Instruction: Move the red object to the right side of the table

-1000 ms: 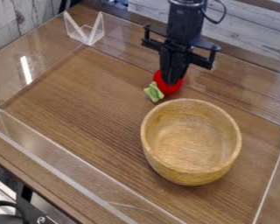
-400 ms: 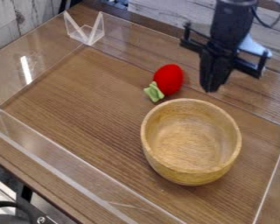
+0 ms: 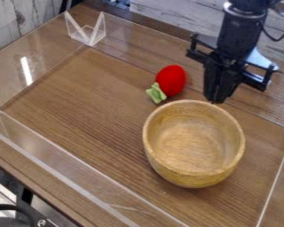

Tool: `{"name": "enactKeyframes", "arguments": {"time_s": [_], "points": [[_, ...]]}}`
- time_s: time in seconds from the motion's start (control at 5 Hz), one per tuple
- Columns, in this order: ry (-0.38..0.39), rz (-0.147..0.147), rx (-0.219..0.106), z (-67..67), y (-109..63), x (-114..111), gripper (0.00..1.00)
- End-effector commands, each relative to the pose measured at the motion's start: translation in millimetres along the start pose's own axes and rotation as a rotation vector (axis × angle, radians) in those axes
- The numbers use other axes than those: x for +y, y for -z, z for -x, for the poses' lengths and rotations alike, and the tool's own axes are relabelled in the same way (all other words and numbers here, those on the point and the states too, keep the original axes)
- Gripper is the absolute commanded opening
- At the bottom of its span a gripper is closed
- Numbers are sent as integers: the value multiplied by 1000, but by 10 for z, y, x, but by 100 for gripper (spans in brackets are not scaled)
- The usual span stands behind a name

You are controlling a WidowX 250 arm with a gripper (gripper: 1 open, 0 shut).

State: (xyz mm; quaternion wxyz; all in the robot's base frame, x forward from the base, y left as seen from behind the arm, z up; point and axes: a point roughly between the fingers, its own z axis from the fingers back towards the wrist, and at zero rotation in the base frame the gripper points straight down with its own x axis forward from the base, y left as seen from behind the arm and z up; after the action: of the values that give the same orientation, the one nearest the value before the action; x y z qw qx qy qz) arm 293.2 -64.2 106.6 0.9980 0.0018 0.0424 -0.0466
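The red object point(image 3: 170, 79), a small red toy fruit with a green leafy end point(image 3: 155, 92), lies on the table point(image 3: 74, 106) just behind the bowl's far left rim. My gripper point(image 3: 223, 96) hangs point-down to the right of it, a short gap away, with nothing between its fingers. The dark fingers merge into one column, so no gap between them shows. The fingertips hover just above the bowl's far rim.
A round light wooden bowl point(image 3: 233, 158) sits front right and holds nothing. Low clear acrylic walls point(image 3: 38, 146) edge the tabletop. A small clear stand point(image 3: 85, 29) is at the back left corner.
A second ago my gripper stood down over the red object. It has since moved off to the right, leaving the fruit in place, and has dropped slightly.
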Motion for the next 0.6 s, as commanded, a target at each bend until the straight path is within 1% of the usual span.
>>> {"name": "enactKeyframes", "arguments": {"time_s": [0.0,0.4], "points": [[-28,5,-31,-31,-72,163,100],[-87,-11,-39,-119,-55,523,100]]}}
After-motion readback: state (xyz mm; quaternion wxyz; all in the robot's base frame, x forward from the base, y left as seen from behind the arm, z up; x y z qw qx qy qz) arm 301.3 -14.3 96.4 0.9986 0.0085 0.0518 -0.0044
